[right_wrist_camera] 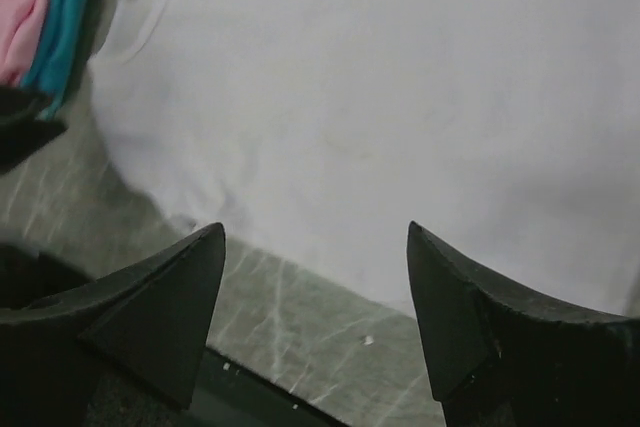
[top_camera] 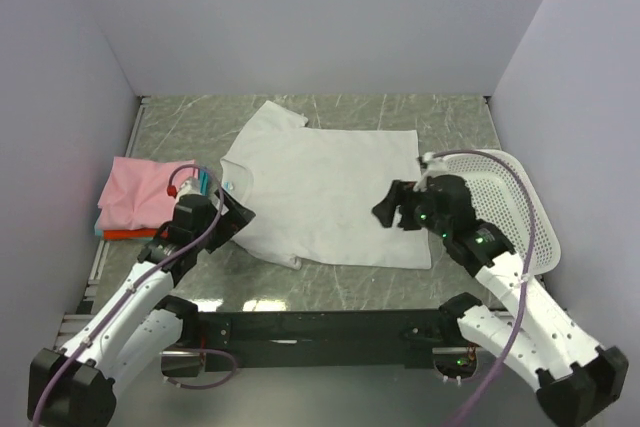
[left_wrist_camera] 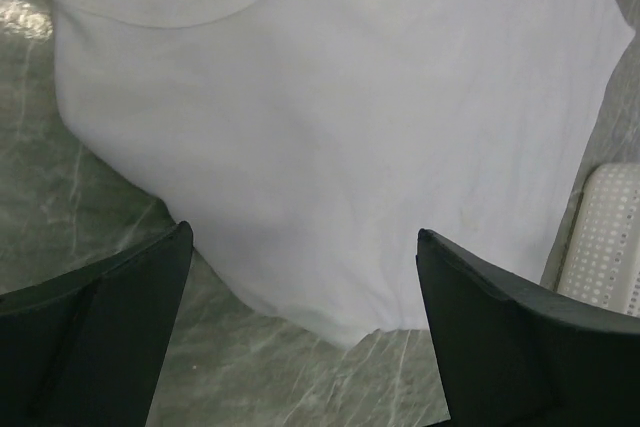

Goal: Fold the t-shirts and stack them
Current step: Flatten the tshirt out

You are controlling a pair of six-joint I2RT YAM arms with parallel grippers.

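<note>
A plain white t-shirt point(top_camera: 320, 197) lies spread flat in the middle of the table, neck to the left, with a small blue label point(top_camera: 228, 186). A stack of folded shirts sits at the left: pink point(top_camera: 140, 192) on top, teal and orange-red point(top_camera: 130, 234) edges below. My left gripper point(top_camera: 240, 215) is open and empty over the shirt's left edge by the neck. My right gripper point(top_camera: 385, 209) is open and empty above the shirt's near right part point(right_wrist_camera: 400, 97). The pink and teal stack shows in the right wrist view point(right_wrist_camera: 45, 17).
A white perforated plastic basket point(top_camera: 520, 202) lies tilted at the right, behind my right arm; its corner shows in the left wrist view point(left_wrist_camera: 605, 237). The marbled green table point(top_camera: 330, 287) ends at a black front rail point(top_camera: 320, 327). Pale walls enclose three sides.
</note>
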